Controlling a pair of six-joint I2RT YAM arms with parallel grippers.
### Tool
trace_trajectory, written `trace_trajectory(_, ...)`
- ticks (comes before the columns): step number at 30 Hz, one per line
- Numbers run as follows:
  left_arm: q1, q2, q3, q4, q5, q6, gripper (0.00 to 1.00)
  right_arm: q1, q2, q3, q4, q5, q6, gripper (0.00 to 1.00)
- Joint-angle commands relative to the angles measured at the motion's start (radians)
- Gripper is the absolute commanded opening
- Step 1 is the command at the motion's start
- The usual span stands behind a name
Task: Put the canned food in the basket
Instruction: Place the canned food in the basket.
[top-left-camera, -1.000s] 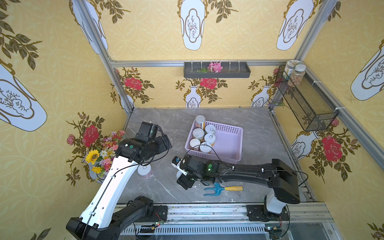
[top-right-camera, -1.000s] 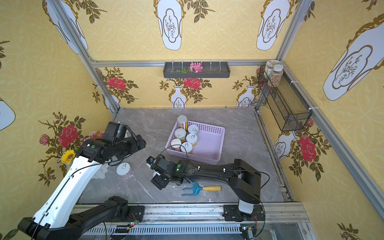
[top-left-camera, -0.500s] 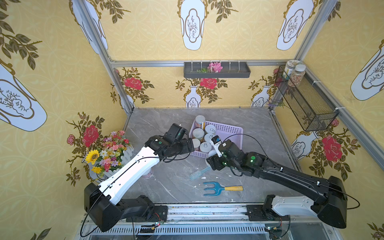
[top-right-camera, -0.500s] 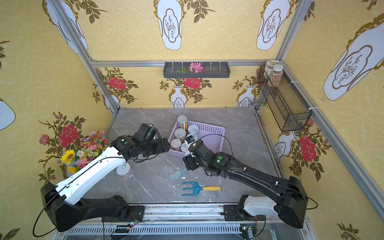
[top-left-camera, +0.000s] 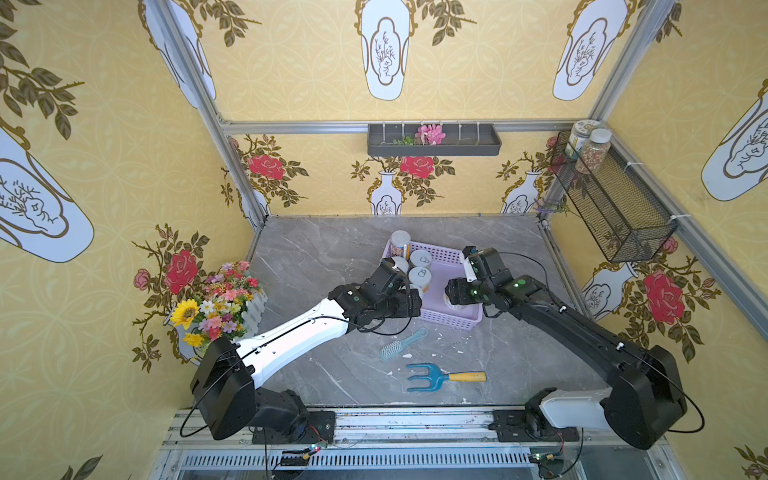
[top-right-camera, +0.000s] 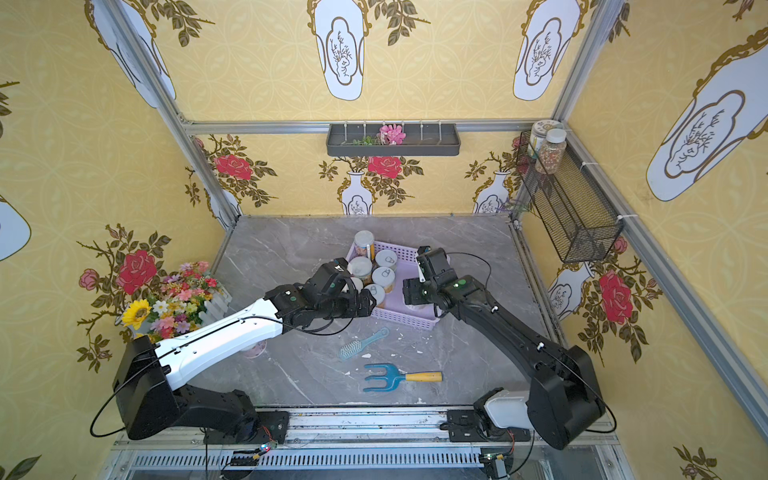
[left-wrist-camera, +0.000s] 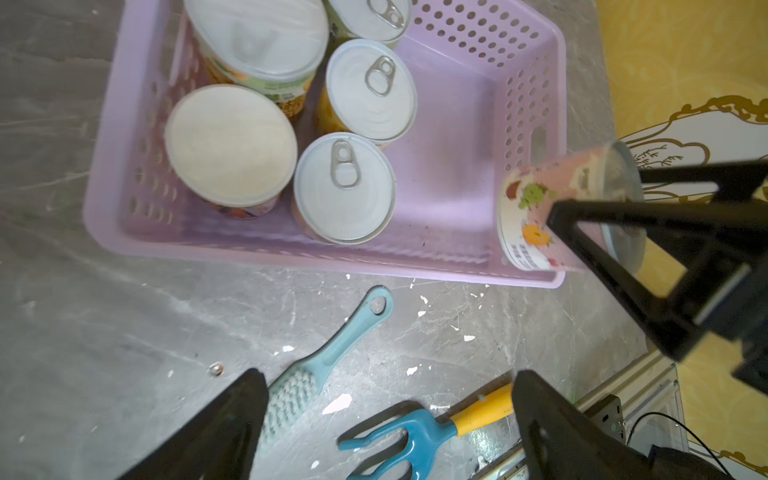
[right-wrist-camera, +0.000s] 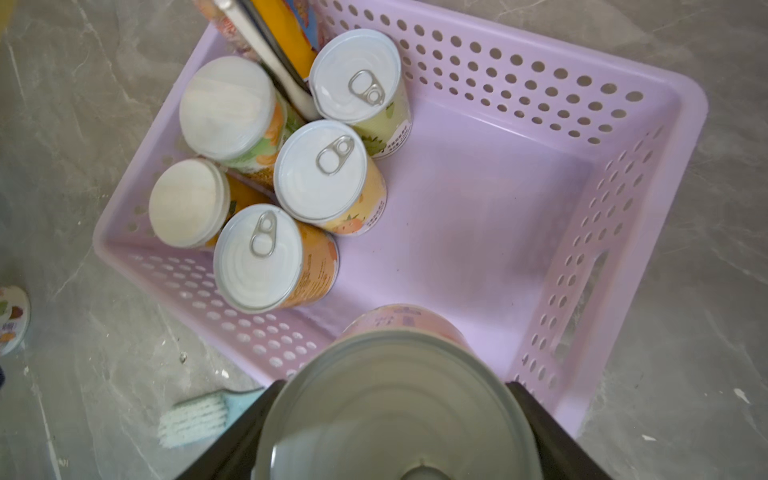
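At the left edge of the surface (top-left-camera: 316, 249) a bunch of artificial flowers (top-left-camera: 216, 303) is seen; near it, partly hidden under the left arm, one loose can (right-wrist-camera: 12, 320) is stood on the surface outside the lilac basket (top-left-camera: 449, 321); the left gripper (left-wrist-camera: 388, 374) is held above the surface just before the basket's near left corner, its jaws spread wide with nothing between them; a pale blue brush (top-left-camera: 401, 344) is laid close by, toward the front edge; the basket is set at the middle of the surface, and a cluster of cans (left-wrist-camera: 343, 187) is stood upright in its left end, with the taller can (top-left-camera: 400, 243) at the far left corner; a blue garden fork (top-left-camera: 440, 377) is laid near the front edge; a pink-labelled can (left-wrist-camera: 536, 195) is clamped between the jaws of the right gripper (right-wrist-camera: 395, 390) at the basket's near right corner; whether it touches the basket floor cannot be told.
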Motion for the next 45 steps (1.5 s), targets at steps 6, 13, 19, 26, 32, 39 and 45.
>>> trace_trajectory(6,-0.054,0.037,-0.027,0.123,-0.072,0.018,1.0,-0.077,0.21,0.126,0.184,-0.017,-0.048,0.48)
trace_trajectory(13,-0.068,-0.03,-0.134,0.234,-0.09,-0.013,1.0,-0.093,0.365,0.211,0.252,0.013,-0.109,0.46)
trace_trajectory(19,-0.068,-0.098,-0.212,0.289,-0.089,-0.042,1.0,-0.095,0.464,0.251,0.32,0.028,-0.146,0.46)
trace_trajectory(26,-0.068,-0.131,-0.247,0.297,-0.089,-0.048,1.0,-0.102,0.535,0.29,0.353,0.043,-0.164,0.45)
trace_trajectory(32,-0.068,-0.138,-0.252,0.283,-0.096,-0.049,1.0,-0.107,0.584,0.332,0.352,0.048,-0.172,0.45)
trace_trajectory(39,-0.068,-0.145,-0.252,0.266,-0.104,-0.053,1.0,-0.107,0.623,0.368,0.352,0.055,-0.175,0.45)
trace_trajectory(45,-0.068,-0.143,-0.247,0.255,-0.107,-0.051,1.0,-0.11,0.644,0.38,0.354,0.064,-0.182,0.46)
